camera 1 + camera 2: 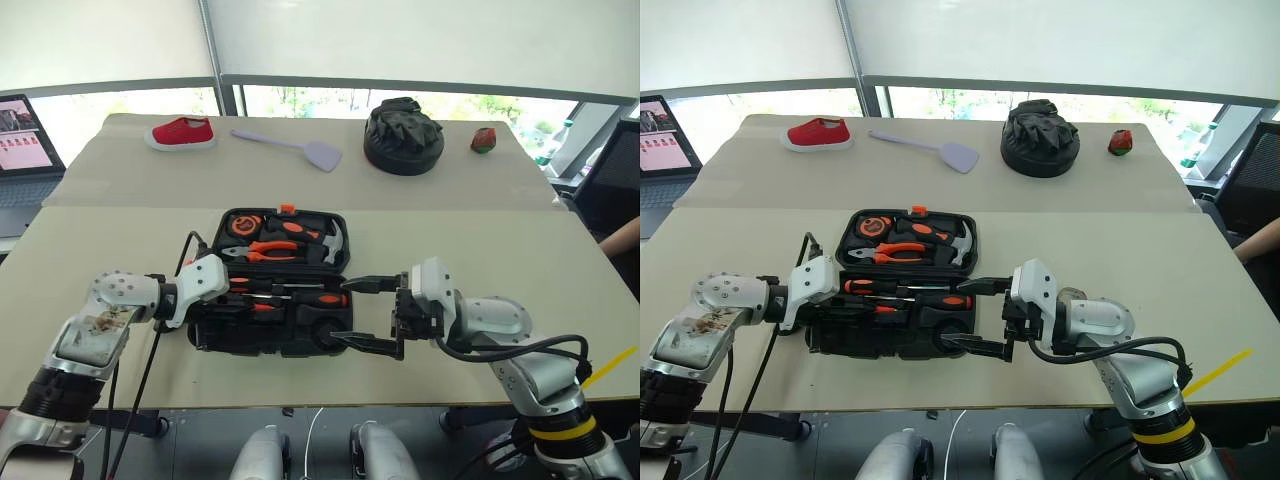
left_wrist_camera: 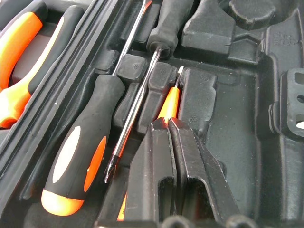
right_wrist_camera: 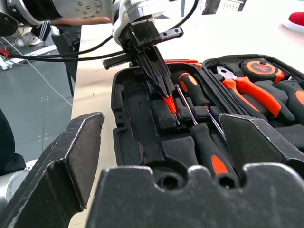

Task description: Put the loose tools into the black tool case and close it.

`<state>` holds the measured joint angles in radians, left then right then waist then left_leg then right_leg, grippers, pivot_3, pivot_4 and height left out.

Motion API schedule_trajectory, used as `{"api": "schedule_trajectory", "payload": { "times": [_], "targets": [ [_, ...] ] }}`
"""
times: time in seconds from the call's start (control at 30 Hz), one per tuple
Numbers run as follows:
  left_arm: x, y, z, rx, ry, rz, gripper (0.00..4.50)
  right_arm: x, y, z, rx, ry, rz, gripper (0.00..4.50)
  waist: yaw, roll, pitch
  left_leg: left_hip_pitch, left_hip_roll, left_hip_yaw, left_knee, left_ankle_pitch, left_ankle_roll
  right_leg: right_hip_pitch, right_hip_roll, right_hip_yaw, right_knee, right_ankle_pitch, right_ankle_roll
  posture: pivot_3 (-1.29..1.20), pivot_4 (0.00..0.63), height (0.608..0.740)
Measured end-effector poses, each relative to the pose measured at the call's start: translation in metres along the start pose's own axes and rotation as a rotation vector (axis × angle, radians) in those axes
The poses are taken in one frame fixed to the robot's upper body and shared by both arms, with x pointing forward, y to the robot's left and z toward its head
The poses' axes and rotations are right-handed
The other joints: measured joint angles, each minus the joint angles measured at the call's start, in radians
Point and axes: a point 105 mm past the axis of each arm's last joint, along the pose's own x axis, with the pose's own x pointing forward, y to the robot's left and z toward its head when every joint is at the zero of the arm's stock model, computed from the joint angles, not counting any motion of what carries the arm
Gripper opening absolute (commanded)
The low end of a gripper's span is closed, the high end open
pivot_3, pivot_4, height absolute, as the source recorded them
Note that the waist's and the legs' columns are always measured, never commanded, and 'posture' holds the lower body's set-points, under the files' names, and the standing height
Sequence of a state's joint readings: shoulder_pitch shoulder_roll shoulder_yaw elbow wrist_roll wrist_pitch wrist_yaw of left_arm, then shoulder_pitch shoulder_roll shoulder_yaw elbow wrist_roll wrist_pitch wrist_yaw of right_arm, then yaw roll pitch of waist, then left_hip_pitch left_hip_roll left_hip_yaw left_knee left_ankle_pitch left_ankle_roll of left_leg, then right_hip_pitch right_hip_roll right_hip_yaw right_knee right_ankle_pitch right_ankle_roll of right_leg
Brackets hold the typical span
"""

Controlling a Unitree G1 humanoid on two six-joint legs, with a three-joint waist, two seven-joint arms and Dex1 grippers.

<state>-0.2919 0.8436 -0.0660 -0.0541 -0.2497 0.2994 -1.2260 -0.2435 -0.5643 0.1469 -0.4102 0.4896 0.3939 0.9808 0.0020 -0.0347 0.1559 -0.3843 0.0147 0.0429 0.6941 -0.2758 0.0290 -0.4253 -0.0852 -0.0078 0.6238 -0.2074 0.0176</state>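
Note:
The black tool case (image 1: 335,322) lies open on the near table, its lid half holding orange-handled pliers (image 1: 272,250) and a hammer. Two black-and-orange screwdrivers (image 1: 296,292) lie in slots across the near half. My left gripper (image 2: 168,122) reaches into that half from the left, shut on the slim orange screwdriver (image 2: 169,102), whose tip points into a moulded slot. My right gripper (image 1: 372,315) hovers at the case's right edge, pointing left. It is open wide with nothing between its fingers (image 3: 66,156).
On the far table lie a red shoe (image 1: 181,132), a lilac spatula (image 1: 296,148), a round black fabric bundle (image 1: 403,135) and a small red object (image 1: 484,140). A laptop (image 1: 22,140) sits far left. A person's arm (image 1: 622,238) shows at the right edge.

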Motion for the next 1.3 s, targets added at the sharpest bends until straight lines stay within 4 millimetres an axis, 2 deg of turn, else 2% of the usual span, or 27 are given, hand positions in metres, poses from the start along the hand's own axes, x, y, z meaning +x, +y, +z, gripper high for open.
{"api": "schedule_trajectory", "payload": {
  "times": [0.1, 0.27, 0.33, 0.83, 1.1, 1.3],
  "targets": [
    [0.001, -0.003, 0.000, -0.032, -0.038, -0.008, 0.12, 0.000, 0.000, 0.000, 0.002, 0.000, -0.001, 4.50, 0.001, 0.000, 0.000, 0.000, 0.000, 0.000, 0.000, 0.000, 0.000, 0.000, 0.000, 0.000, 0.000, 0.000, 0.000, 0.00, 0.150, 0.740],
    [-0.007, 0.015, 0.007, -0.029, -0.075, 0.095, 0.12, 0.000, -0.001, -0.001, 0.007, 0.000, -0.003, 4.50, 0.009, 0.000, 0.000, -0.001, 0.000, 0.000, 0.001, 0.000, 0.000, 0.000, 0.000, 0.000, 0.000, 0.000, 0.000, 0.00, 0.150, 0.740],
    [-0.007, 0.016, 0.008, -0.022, -0.078, 0.105, 0.12, 0.000, -0.001, -0.001, 0.007, -0.001, -0.003, 4.50, 0.008, 0.000, 0.000, -0.001, -0.001, 0.000, 0.001, 0.000, 0.000, 0.000, -0.001, 0.000, 0.000, 0.000, 0.000, 0.00, 0.150, 0.740],
    [0.000, 0.011, -0.003, -0.033, -0.012, 0.110, 0.12, 0.000, -0.001, -0.002, 0.008, 0.001, -0.006, 4.50, 0.008, 0.000, 0.000, 0.000, 0.000, 0.000, 0.000, 0.000, 0.000, 0.000, 0.000, 0.000, 0.000, 0.000, 0.000, 0.00, 0.150, 0.740],
    [-0.001, -0.004, -0.015, -0.091, 0.018, 0.049, 0.12, 0.000, -0.002, -0.002, 0.008, 0.001, -0.007, 4.50, 0.005, 0.001, 0.000, 0.002, 0.000, 0.000, 0.000, 0.000, 0.000, 0.001, 0.000, 0.001, 0.000, 0.000, 0.000, 0.00, 0.150, 0.740],
    [0.000, -0.003, -0.014, -0.087, 0.011, 0.062, 0.12, 0.001, -0.001, -0.002, 0.009, -0.002, -0.007, 4.50, 0.007, 0.001, 0.000, 0.001, 0.000, 0.000, 0.000, 0.000, 0.000, 0.001, -0.001, 0.001, 0.000, 0.000, 0.000, 0.00, 0.150, 0.740]
  ]
}}
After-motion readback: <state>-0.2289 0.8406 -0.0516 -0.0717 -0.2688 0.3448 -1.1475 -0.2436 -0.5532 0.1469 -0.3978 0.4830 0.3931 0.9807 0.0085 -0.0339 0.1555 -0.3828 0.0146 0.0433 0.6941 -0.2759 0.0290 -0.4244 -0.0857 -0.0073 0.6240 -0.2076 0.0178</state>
